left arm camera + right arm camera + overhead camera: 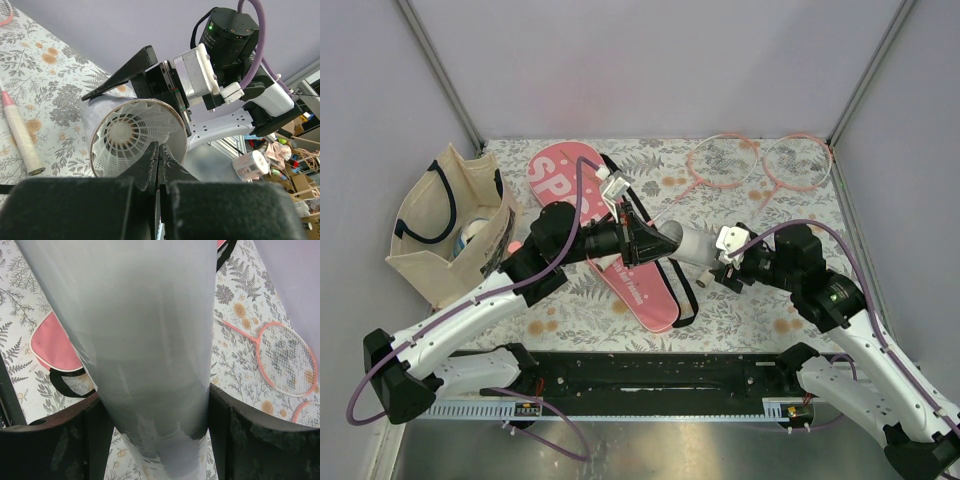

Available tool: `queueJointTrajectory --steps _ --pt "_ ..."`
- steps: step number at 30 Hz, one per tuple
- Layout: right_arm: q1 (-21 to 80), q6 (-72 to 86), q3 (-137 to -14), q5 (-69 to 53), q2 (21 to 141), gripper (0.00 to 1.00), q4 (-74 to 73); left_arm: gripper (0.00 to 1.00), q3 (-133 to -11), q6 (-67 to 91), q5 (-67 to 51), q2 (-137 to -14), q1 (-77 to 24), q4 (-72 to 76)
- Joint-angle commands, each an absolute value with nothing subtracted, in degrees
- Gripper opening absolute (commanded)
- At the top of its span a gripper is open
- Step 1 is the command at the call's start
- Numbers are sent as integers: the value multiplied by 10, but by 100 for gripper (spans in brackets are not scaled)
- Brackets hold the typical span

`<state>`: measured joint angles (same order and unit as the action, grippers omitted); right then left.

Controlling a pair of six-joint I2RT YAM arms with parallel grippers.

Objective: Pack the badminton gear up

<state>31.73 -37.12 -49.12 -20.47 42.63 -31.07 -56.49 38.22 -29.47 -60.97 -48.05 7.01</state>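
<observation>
Over the middle of the table [770, 310], how does the left gripper [158, 150] stand?

Fingers pressed together, tips right at the lower rim of the tube's open mouth. Whether they pinch anything there I cannot tell. A white shuttlecock [131, 134] sits just inside that mouth.

And the right gripper [718, 264]?

Clamped on the other end of the tube [692, 243], one finger on each side, holding it clear of the table with its open end toward the left gripper.

How do the arms lie?

The left arm runs from its near-left base up and to the right, elbow low by the table's near edge, wrist out over the pink cover [642, 290]. The right arm comes from the near right, forearm slanting up and left, wrist turned leftward — so the two grippers face each other along the tube.

Where is the other gear?

The cover lies flat under the left wrist, its black strap [692, 300] along its right side. Both rackets [724, 160] lie side by side at the far edge, right of the cover. A tote bag [430, 215] stands at the far left.
</observation>
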Motion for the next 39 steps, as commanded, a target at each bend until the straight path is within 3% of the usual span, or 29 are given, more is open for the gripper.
queueJointTrajectory --steps 1,5,8,25,30,39 --pt "323 -371 -491 -206 415 52 -251 0 -577 345 -263 -609 -489 71" --pt "323 -357 -483 -213 409 52 -227 0 -574 336 -252 -608 -490 62" --pt "324 -342 -483 -214 409 52 -214 7 -574 341 -252 -619 -495 62" --pt "323 -275 -482 -137 396 53 -214 80 -684 260 -130 -546 -497 -124" --pt "323 -207 -506 -75 369 53 -232 80 -744 201 -42 -578 -497 -228" --pt "323 -102 -516 30 271 52 -213 75 -724 222 161 -698 -492 -229"
